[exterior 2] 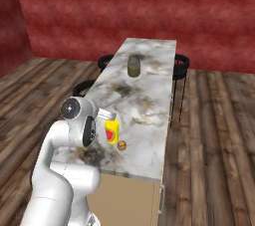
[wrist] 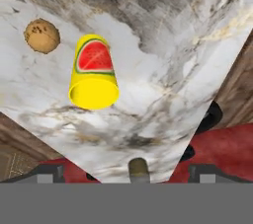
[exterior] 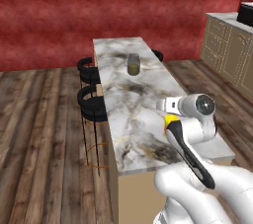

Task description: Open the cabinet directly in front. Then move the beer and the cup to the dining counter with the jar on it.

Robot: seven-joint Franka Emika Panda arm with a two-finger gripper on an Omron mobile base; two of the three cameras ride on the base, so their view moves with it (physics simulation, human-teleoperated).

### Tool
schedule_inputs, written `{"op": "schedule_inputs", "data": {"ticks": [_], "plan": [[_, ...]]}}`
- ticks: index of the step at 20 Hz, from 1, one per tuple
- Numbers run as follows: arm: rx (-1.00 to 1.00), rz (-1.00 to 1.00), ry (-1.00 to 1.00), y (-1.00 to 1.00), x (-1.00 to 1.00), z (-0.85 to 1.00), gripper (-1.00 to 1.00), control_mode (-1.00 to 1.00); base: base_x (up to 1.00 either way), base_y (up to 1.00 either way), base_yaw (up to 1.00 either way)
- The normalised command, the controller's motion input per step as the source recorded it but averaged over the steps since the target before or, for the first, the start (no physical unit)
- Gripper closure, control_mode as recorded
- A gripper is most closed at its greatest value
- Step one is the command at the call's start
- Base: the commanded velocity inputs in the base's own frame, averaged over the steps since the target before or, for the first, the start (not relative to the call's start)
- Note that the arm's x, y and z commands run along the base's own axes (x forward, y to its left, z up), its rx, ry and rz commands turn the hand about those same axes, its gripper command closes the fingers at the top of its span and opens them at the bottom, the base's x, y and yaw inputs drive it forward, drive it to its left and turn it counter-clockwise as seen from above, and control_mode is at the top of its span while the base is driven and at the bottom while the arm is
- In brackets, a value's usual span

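Note:
The yellow cup (wrist: 94, 77), with a watermelon picture on its side, stands upright on the marble dining counter (exterior: 123, 94) near its near end. My gripper (wrist: 128, 172) hangs just above the cup, open, with nothing between its fingertips and clear of the cup. From the base cameras the cup (exterior 2: 112, 133) sits right under the white hand (exterior 2: 106, 115), and its yellow top (exterior: 171, 119) peeks out beside the wrist. The glass jar (exterior: 133, 64) with olive-brown contents stands farther along the counter. The beer and the cabinet are out of view.
A small brown round thing (exterior 2: 121, 145) lies on the marble close beside the cup. Black stools (exterior: 91, 102) stand along both long sides of the counter. Low tan drawer cabinets (exterior: 225, 45) line the right wall. Wood floor surrounds the island.

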Motion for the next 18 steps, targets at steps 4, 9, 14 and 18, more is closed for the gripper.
{"op": "schedule_inputs", "data": {"ticks": [4, 9, 14, 18], "plan": [[0.00, 0.10, -0.35, 0.00, -0.62, 0.62, -1.00, -1.00, 0.00, 0.00, 0.00], [0.00, 0.05, -0.12, 0.00, -0.50, 0.31, -1.00, -1.00, 0.00, 0.00, 0.00], [-0.01, 0.00, 0.05, 0.05, -0.35, 0.20, -1.00, -1.00, 0.00, 0.00, 0.00], [-0.02, 0.00, 0.03, 0.12, -0.36, 0.02, -1.00, -1.00, 0.00, 0.00, 0.00]]}}
